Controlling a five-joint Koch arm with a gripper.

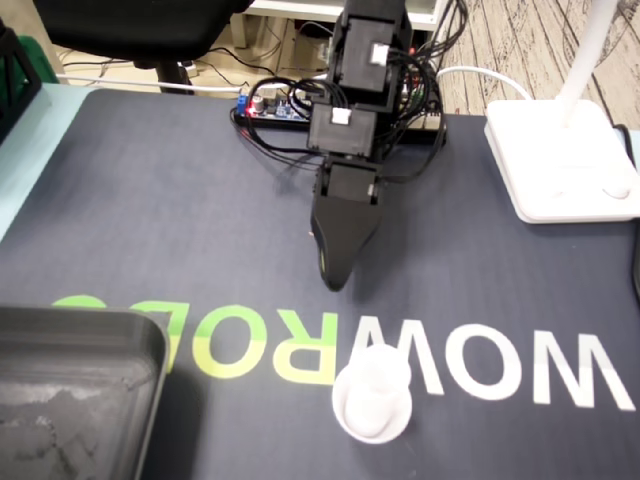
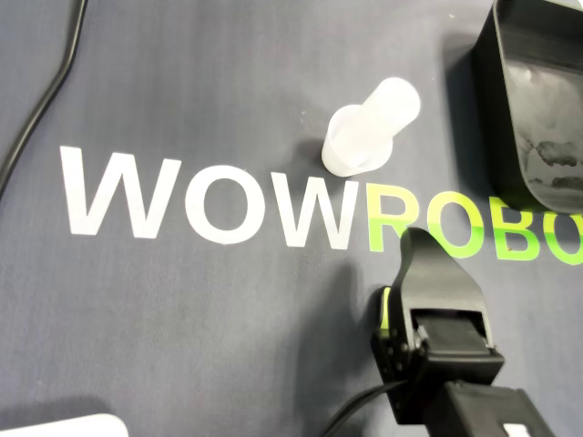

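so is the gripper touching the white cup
Apart. The overhead view shows a strip of dark mat with printed letters between the gripper and the white cup.

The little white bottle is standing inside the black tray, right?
Not quite. The little white bottle is standing, but on the dark mat, not in the black tray. It is apart from the tray, as the overhead view shows.

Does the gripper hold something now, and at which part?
Nothing is held. The gripper is down at the mat, and the white container stands on the mat apart from it, untouched.
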